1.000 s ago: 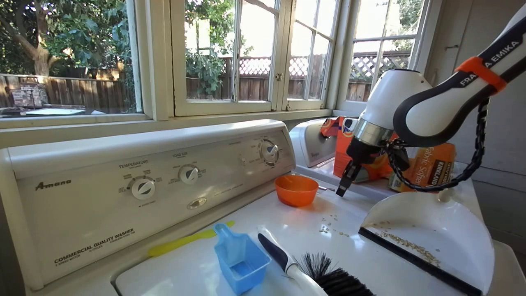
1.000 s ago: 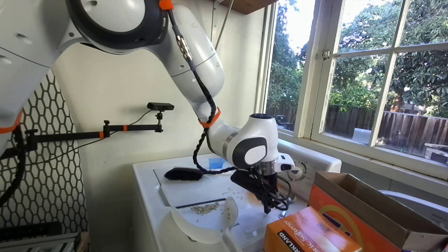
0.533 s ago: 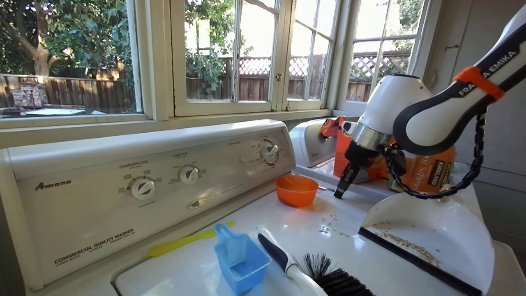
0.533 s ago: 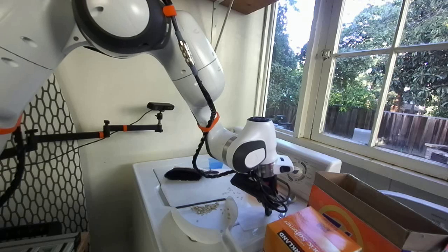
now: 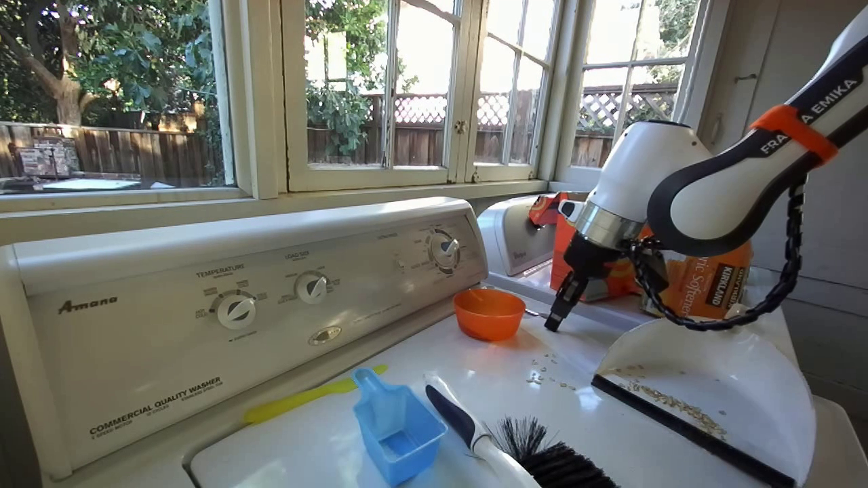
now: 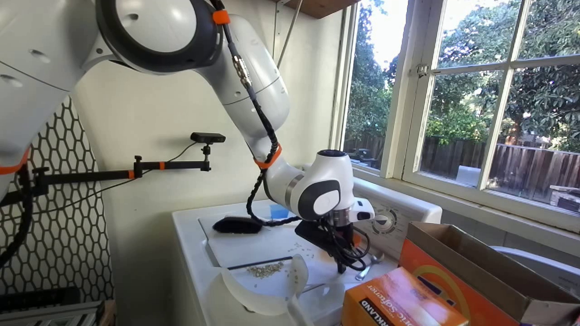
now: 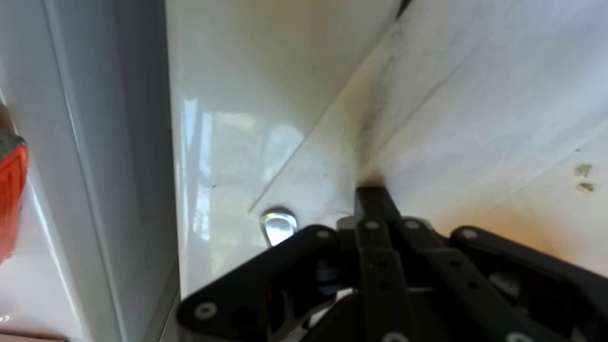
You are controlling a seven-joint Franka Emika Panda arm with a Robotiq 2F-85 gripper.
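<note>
My gripper [image 5: 553,327] points down just above or at the white washer top [image 5: 468,400]; contact cannot be told. In the wrist view its fingertips [image 7: 372,191] are together with nothing seen between them. It also shows in an exterior view [image 6: 341,270], partly behind cables. A shiny metal utensil [image 6: 362,274] lies beside the fingertips; its rounded end shows in the wrist view [image 7: 279,228]. An orange bowl [image 5: 489,315] stands close by, mostly hidden by the gripper in an exterior view [image 6: 357,240]. Small pale flakes [image 5: 542,371] lie scattered near the bowl, also in the wrist view [image 7: 583,178].
A white dustpan [image 5: 759,369] holds more flakes. A black-bristled brush [image 5: 566,464], a blue scoop [image 5: 400,434] and a yellow tool [image 5: 298,401] lie on the washer. An orange softener box [image 6: 403,294] and an open orange carton [image 6: 453,280] stand near the arm. Windows and the control panel [image 5: 163,325] border the back.
The gripper has moved down slightly and sideways, a little closer to the orange bowl. More of the metal utensil shows in an exterior view. The other objects have not moved.
</note>
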